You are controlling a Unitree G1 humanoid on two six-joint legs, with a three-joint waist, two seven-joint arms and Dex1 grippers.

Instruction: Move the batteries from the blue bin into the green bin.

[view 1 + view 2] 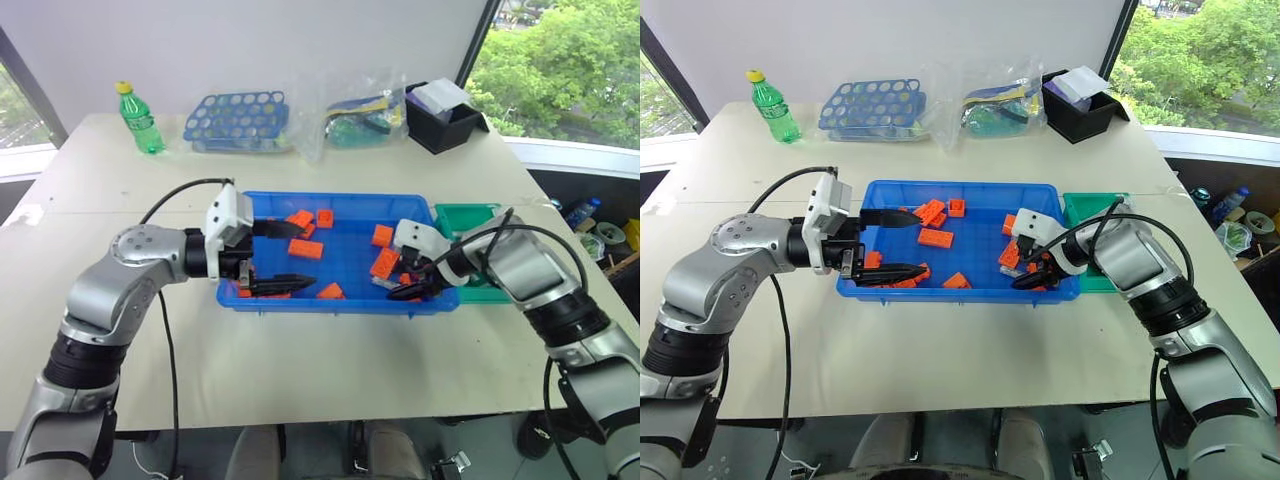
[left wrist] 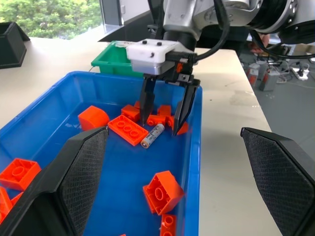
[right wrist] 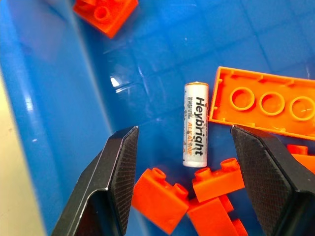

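1. Orange bricks (image 1: 306, 249) lie scattered in front of me, some w/ studs up, one flipped w/ hollow underside showing (image 3: 266, 101).
2. Green bottle (image 1: 141, 120), yellow cap, stands upright at far left of the surface (image 1: 330, 360).
3. Blue rack w/ round holes (image 1: 238, 120) sits right of the bottle, along far edge.
4. Clear plastic bag (image 1: 355, 120) w/ mixed stuff inside, next to the rack.
5. Black box (image 1: 447, 118) at far right corner, white item on top.
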